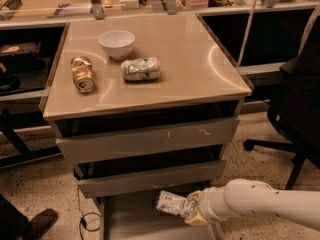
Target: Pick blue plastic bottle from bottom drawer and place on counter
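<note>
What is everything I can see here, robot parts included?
bowl: 1, white, back left of the counter
gold can: 1, dented, lying on the counter's left
silver-green can: 1, crushed, lying mid-counter
upper drawers: 2, grey, under the counter
bottom drawer: 1, grey, pulled open
blue plastic bottle: 1, pale label, over the bottom drawer
office chair: 1, black, right
shoe: 1, brown, lower left corner
arm: 1, white, lower right
hand: 1, cream, holding the bottle
</note>
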Tool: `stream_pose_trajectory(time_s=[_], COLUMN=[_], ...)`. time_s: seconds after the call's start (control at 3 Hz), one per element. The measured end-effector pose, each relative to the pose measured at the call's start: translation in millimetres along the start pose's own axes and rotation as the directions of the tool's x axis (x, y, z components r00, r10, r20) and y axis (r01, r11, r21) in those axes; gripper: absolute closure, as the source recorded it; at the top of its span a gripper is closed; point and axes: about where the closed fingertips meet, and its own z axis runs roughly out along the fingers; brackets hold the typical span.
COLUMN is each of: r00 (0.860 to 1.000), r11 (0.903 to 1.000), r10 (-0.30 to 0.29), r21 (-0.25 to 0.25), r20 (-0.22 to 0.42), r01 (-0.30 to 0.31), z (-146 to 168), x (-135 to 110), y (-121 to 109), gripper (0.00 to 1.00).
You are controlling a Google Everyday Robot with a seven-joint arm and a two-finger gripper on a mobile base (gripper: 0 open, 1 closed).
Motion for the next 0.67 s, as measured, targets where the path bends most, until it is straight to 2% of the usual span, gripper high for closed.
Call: stream_pose_trajectory(time_s=[0.33,0.67], r00=[1.000,0.998], r11=[0.9986,0.9909], r10=[-0.027,-0.059], r21=[0.046,0.120], r20=[-0.003,-0.017], r01=[0.027,0.061], z=[-28,-80], x=[-21,-56], y=[-12,-35], gripper=[1.00,1.00])
